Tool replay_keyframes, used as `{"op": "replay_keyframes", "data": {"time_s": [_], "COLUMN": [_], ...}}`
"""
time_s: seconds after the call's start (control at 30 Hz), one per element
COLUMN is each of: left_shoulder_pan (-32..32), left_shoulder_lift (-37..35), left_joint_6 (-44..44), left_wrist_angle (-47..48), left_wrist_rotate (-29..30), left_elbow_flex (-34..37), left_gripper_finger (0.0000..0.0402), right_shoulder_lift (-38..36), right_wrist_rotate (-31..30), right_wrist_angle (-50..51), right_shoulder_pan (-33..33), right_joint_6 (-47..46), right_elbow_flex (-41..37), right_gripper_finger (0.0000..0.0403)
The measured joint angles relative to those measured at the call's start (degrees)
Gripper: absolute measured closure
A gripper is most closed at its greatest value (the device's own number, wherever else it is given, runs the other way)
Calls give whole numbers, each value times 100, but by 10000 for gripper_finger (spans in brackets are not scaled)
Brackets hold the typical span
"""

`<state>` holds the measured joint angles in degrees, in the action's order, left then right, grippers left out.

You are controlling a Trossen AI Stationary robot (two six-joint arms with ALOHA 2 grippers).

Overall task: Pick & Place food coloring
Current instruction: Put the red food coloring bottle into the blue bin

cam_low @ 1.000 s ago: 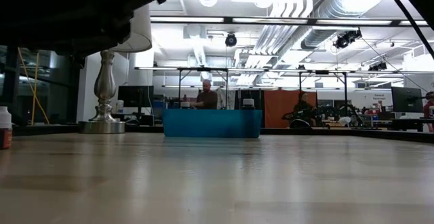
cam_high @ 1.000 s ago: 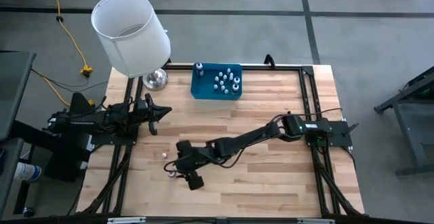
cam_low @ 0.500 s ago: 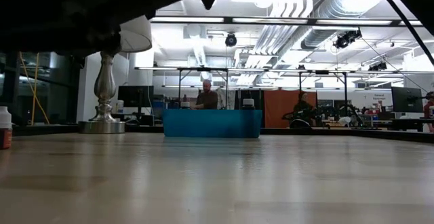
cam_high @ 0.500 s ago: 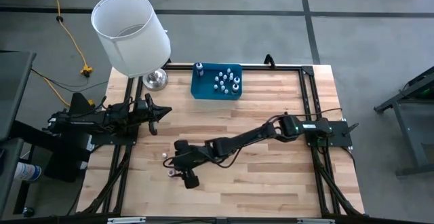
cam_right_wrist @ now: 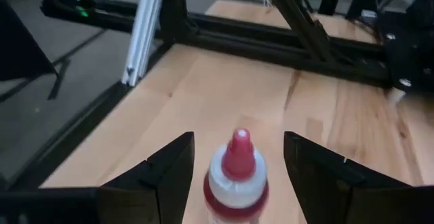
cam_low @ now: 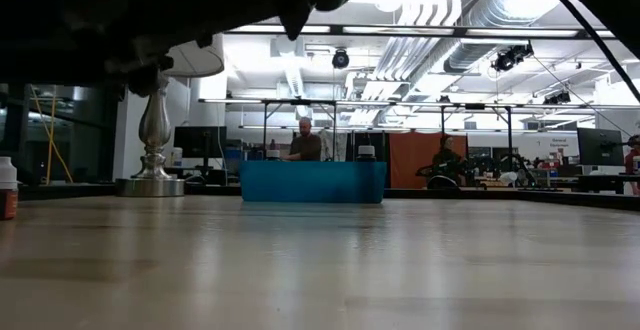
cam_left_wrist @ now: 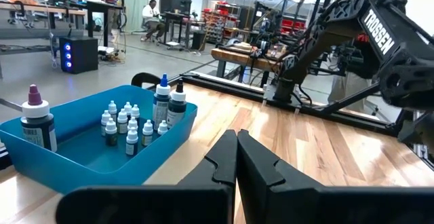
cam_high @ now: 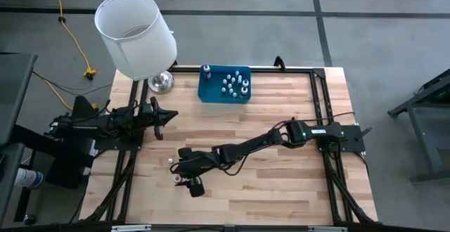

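Observation:
A small food coloring bottle (cam_right_wrist: 236,176) with a red tip, white collar and red body stands upright on the wood table, seen in the high view as a pinkish bottle (cam_high: 178,181). My right gripper (cam_right_wrist: 237,142) (cam_high: 184,177) is open, one finger on either side of the bottle, apart from it. A second tiny white bottle (cam_high: 171,161) stands just beyond. Several more bottles (cam_high: 235,84) stand in the blue tray (cam_high: 205,95) at the far edge. My left gripper (cam_high: 163,117) (cam_left_wrist: 237,163) rests shut at the left, holding nothing.
A lamp with a white shade (cam_high: 136,35) and shiny metal base (cam_high: 161,82) stands at the far left corner, beside the tray (cam_left_wrist: 81,166). The black frame rail (cam_right_wrist: 224,37) runs along the table's left edge beyond the bottle. A red-bodied bottle (cam_low: 6,188) shows at the low view's left edge.
My right gripper has sunk toward the table and crept toward the left edge, tipping its fingers further down around the red bottle. Its fingers stay open. The bottles have not moved.

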<state>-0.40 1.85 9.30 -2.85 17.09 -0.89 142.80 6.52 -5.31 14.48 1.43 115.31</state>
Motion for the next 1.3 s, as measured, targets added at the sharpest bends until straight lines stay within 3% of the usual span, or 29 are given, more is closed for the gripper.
{"op": "replay_keyframes", "data": {"time_s": [0.43, 1.03, 1.3], "left_shoulder_pan": [1, 2, 0], "left_shoulder_lift": [-2, -1, -2], "left_joint_6": [0, 0, 0], "left_wrist_angle": [0, -1, -2], "left_wrist_rotate": [-1, -6, -8], "left_elbow_flex": [0, 0, 1], "left_gripper_finger": [401, 401, 401], "right_shoulder_lift": [72, 116, 96], "right_wrist_rotate": [-104, 32, -182], "right_wrist_angle": [-10, 62, 36], "right_shoulder_pan": [2, 0, 10], "right_joint_6": [-159, -425, -805], "right_elbow_flex": [24, 22, 22], "right_gripper_finger": [191, 281, 289]}}
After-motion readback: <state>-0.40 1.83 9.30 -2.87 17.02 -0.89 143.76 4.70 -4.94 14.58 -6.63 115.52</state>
